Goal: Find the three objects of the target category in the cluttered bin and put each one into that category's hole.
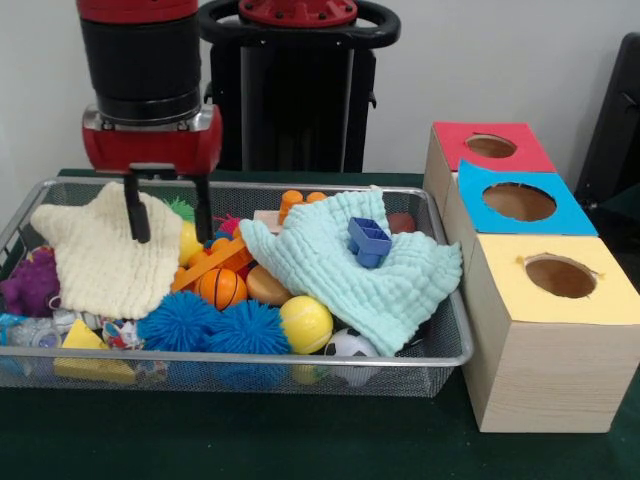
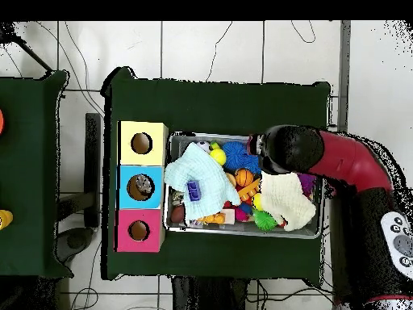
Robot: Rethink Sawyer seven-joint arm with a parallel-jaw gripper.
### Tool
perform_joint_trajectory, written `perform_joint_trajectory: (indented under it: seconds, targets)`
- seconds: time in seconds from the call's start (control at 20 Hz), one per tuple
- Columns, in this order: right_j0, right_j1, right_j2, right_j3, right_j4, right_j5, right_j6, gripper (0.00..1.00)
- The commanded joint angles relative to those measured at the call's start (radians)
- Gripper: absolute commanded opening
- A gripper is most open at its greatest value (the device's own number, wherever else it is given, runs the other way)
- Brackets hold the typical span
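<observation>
My gripper (image 1: 168, 212) hangs open over the left part of the wire bin (image 1: 240, 356). Its two black fingers (image 1: 137, 215) straddle the right edge of a cream cloth (image 1: 98, 258) and hold nothing. A mint cloth (image 1: 345, 268) covers the bin's right half, with a small blue block (image 1: 368, 241) lying on top. Between the cloths lie an orange mini basketball (image 1: 221, 288), a yellow ball (image 1: 305, 324), two blue spiky balls (image 1: 180, 321) and a soccer ball (image 1: 350, 344). In the overhead view the arm's head (image 2: 284, 149) hides the gripper.
Three boxes with round holes stand in a row right of the bin: red top (image 1: 490, 147), blue top (image 1: 518, 201), yellow top (image 1: 560, 277). A purple toy (image 1: 28, 282) and a yellow wedge (image 1: 85, 340) lie at the bin's left end. The cloths hide other toys.
</observation>
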Motion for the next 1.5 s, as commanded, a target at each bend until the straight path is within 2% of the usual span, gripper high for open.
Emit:
perform_joint_trajectory:
  seconds: [0.05, 0.35, 0.6, 0.75, 0.9, 1.1, 1.5]
  targets:
    - [-0.047, 0.051, 0.125, -0.038, -0.087, 0.132, -0.333, 1.00]
    - [-0.104, 0.042, 0.135, -0.016, -0.124, 0.118, -0.367, 1.00]
    - [-0.129, 0.054, 0.155, -0.065, -0.156, 0.181, -0.392, 1.00]
    - [-0.148, 0.062, 0.164, -0.086, -0.178, 0.169, -0.402, 1.00]
    - [-0.166, 0.084, 0.161, -0.109, -0.177, 0.153, -0.353, 1.00]
    - [-0.158, 0.143, 0.138, -0.187, -0.168, 0.187, -0.268, 1.00]
    - [-0.142, 0.212, 0.119, -0.234, -0.185, 0.116, -0.211, 1.00]
